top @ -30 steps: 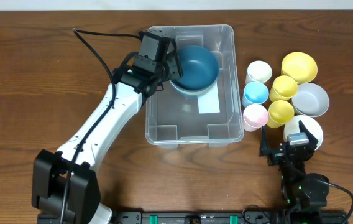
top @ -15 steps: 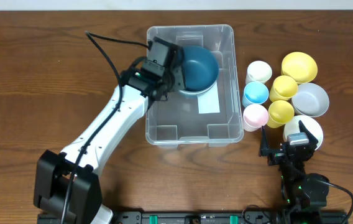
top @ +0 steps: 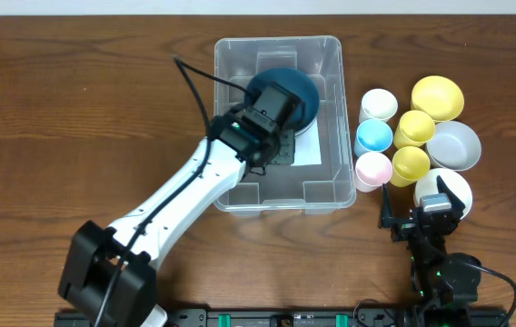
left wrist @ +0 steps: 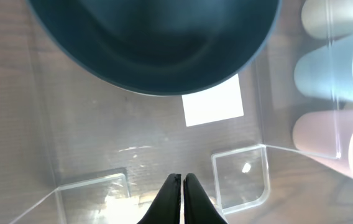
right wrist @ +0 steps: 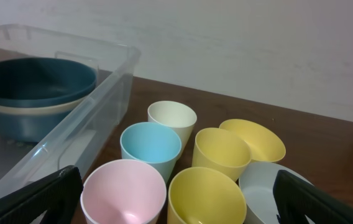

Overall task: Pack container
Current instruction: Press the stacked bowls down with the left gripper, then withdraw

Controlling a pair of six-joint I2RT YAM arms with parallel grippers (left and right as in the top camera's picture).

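The container (top: 340, 127) is a clear bin in the middle of the table, with a white label (left wrist: 214, 107) on its floor. A dark teal bowl (top: 305, 91) sits at its far end, nested on a paler bowl (right wrist: 12, 111). My left gripper (top: 274, 150) hangs over the bin's middle, just on the near side of the bowl. Its fingertips (left wrist: 181, 178) are shut together with nothing between them. My right gripper (right wrist: 176, 196) stands open near the table's front right, in front of the cups, holding nothing.
Right of the bin stand a white cup (top: 379, 104), a blue cup (top: 373, 136), a pink cup (top: 373, 168) and two yellow cups (top: 412, 145). Beyond them lie a yellow bowl (top: 438, 96), a grey bowl (top: 454, 145) and a white bowl (top: 449, 189).
My left gripper has left the teal bowl's left rim, shut, and swung right over the bin's middle. The bowl now rests at the bin's far end. The right arm has not moved.
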